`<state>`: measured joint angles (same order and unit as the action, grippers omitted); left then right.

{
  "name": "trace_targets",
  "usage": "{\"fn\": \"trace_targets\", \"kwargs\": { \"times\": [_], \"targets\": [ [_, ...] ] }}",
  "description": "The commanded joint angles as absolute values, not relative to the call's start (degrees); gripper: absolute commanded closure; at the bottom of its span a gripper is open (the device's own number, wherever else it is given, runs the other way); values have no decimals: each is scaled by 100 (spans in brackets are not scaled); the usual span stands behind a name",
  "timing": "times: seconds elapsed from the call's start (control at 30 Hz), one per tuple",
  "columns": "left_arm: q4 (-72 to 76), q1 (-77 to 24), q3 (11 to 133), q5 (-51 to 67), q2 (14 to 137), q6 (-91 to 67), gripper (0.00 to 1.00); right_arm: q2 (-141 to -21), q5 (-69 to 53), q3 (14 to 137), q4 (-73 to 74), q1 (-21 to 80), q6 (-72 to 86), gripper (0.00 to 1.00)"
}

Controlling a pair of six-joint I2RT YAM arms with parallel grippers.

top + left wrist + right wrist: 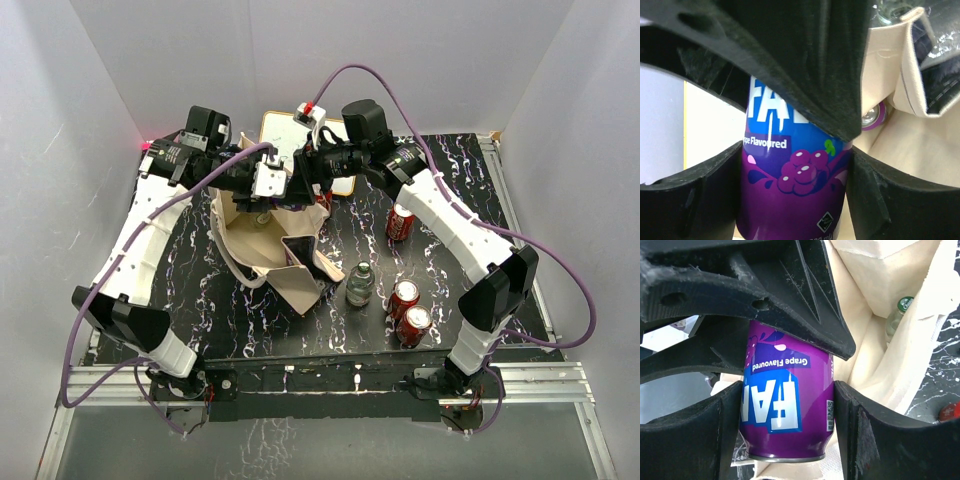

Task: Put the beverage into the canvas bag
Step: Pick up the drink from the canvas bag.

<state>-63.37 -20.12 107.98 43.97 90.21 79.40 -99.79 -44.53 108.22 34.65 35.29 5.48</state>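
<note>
Marbled table (255,330): canvas bag (262,250), cans (405,298), bottles (359,284)

- Bag (300,287): you have one.
- Red can (400,222) (404,296) (414,323): you have four.
- Purple can (790,185) (872,118): you see two in the left wrist view.
- Bottle (359,283): you have two.
- Board (280,130): you have one.

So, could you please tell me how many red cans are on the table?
4 red cans: one stands just right of the bag, by the board; one stands alone farther back beside the right arm; two stand together near the front edge, right of the clear bottle. The canvas bag may hide more.
</note>
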Motion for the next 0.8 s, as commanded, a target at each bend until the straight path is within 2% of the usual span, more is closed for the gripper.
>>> {"fn": "trace_targets", "kwargs": {
  "times": [0.0, 0.03, 0.1, 0.17, 0.23, 0.3, 0.33, 0.47, 0.6, 0.77],
  "targets": [
    [-5522, -2039, 10266, 4329, 8654, 7318, 58, -9748, -4554, 11184, 2692, 3524, 633, 91],
    [-5258, -2045, 10134, 4346, 8571, 7026, 64, -9749, -4520, 11179, 2658, 3519, 633, 89],
    [-4637, -2046, 9846, 4343, 8404, 6254, 83, -9763, -4410, 11222, 2616, 3516, 646, 75],
    [-4020, -2046, 9527, 4302, 8182, 5525, 96, -9752, -4249, 11233, 2562, 3514, 670, 62],
    [-3393, -2038, 9176, 4226, 7948, 4891, 100, -9729, -4041, 11211, 2484, 3498, 739, 51],
    [-2906, -2008, 8955, 4212, 7868, 4293, 100, -9703, -3889, 11190, 2404, 3475, 814, 28],
    [-2754, -1973, 8911, 4252, 7865, 4041, 100, -9699, -3844, 11189, 2353, 3461, 851, 22],
    [-1854, -1611, 8746, 4431, 7604, 2623, 100, -9721, -3782, 11185, 2124, 3413, 1028, 14],
    [-1259, -1193, 8518, 4711, 7502, 1838, 100, -9687, -3788, 11062, 1850, 3397, 1168, 14],
    [-1059, -1039, 8370, 4993, 7400, 1611, 100, -9670, -3806, 10945, 1560, 3371, 1348, 14]
  ]
}}
